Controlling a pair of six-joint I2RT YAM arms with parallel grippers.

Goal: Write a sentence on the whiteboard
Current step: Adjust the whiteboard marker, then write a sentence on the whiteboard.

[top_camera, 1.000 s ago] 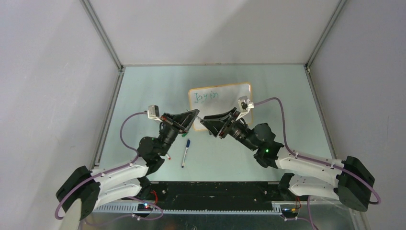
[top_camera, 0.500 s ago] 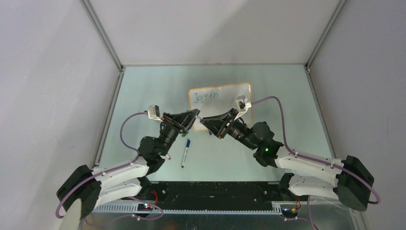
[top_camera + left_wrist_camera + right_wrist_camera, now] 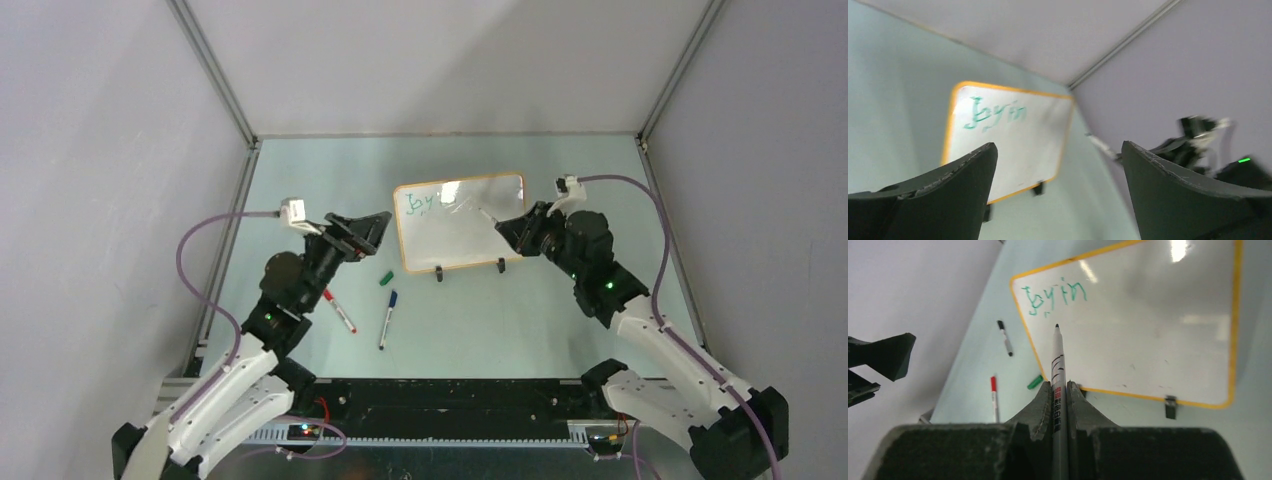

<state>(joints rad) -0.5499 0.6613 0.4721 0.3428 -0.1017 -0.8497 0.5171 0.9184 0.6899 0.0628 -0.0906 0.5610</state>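
The whiteboard (image 3: 460,240) stands tilted on two black clip feet at mid-table, orange-framed. Of the sentence (image 3: 424,202), only green "Joy in" shows at its top left, also in the right wrist view (image 3: 1055,296) and the left wrist view (image 3: 993,112). My right gripper (image 3: 512,228) is shut on a grey marker (image 3: 1058,365), uncapped. The marker points at the board with its tip just below the writing; whether it touches I cannot tell. My left gripper (image 3: 372,228) hangs open and empty left of the board (image 3: 1008,135), jaws wide apart (image 3: 1058,150).
On the table in front of the board lie a red-capped marker (image 3: 340,312), a blue-capped marker (image 3: 386,318) and a loose green cap (image 3: 386,278). Grey walls close in the table on three sides. The right arm (image 3: 1193,145) shows blurred in the left wrist view.
Both grippers met at the board's front edge. The right shut on the marker, the left opened and drew back left. The right arm swung right, pointing the marker at the board.
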